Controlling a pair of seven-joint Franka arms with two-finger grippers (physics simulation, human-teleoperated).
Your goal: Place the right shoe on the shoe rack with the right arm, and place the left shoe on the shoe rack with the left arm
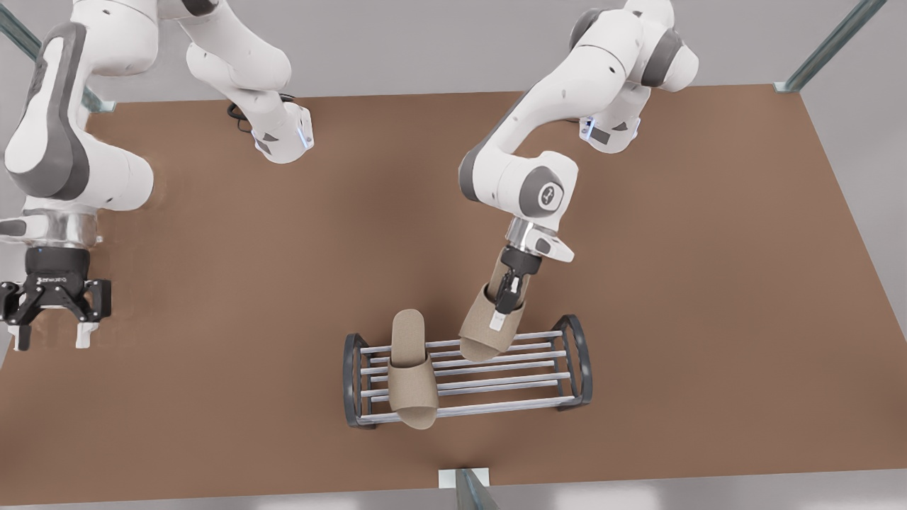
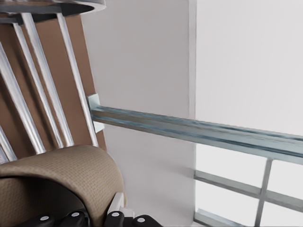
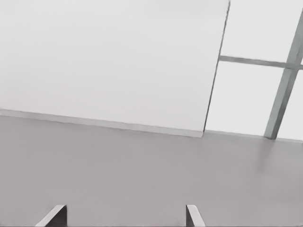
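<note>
Tan fabric slipper (image 1: 487,322), tilted toe-down over the shoe rack (image 1: 468,368) with its toe touching the bars, is gripped by the left hand (image 1: 507,301), whose arm angles steeply downward. A second slipper (image 1: 409,368) lies across the rack bars. The right hand (image 1: 51,333) hangs vertically over the brown tabletop (image 1: 708,283) edge at the front view's left, fingers spread wide.

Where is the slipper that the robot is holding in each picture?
Front view: held slipper tilted, toe down at the shoe rack, in the left hand.
Left wrist view: held slipper close up, near the camera.
Right wrist view: faces floor; right hand waits at table edge.
Shared landmark: rack's silver bars.
</note>
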